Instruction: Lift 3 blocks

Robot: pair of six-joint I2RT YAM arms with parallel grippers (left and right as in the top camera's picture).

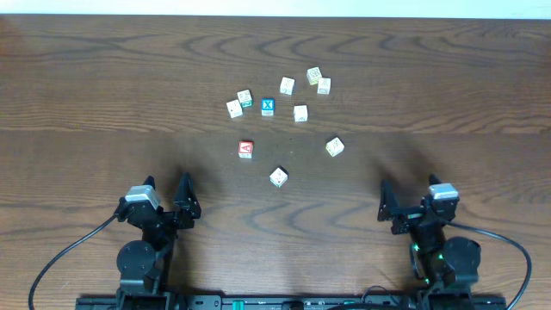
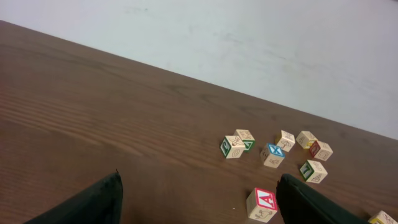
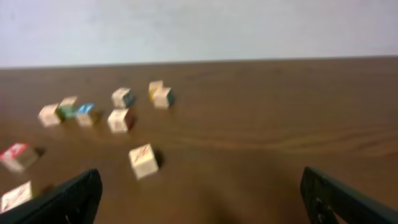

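**Jaws wide, blocks all on the desk**

Grippers sit at the 6 o'clock edge of the desk [image 1: 86, 86], one toward each corner. The left gripper [image 1: 166, 182] has its jaws spread wide, though not all the way, and holds nothing. The right gripper [image 1: 409, 185] has its jaws fully apart and is empty. Both are well apart from every cube.

Eight cream blocks [image 1: 300, 113] lie scattered around desk centre and toward 12 o'clock, each resting flat on the wood. Six form a loose arc on the far side. Two sit close together at its 9 o'clock end and two more at its 1 o'clock end. The blue cube [image 1: 268, 107], marked X, lies inside that arc, just at 3 o'clock of the left-hand pair. The red cube [image 1: 246, 149], marked A, lies at 7 o'clock of the blue cube.

The near block [image 1: 278, 177] sits alone at 6 o'clock of the group, closest to the grippers. The right block [image 1: 335, 146] lies at its 2 o'clock, also alone.
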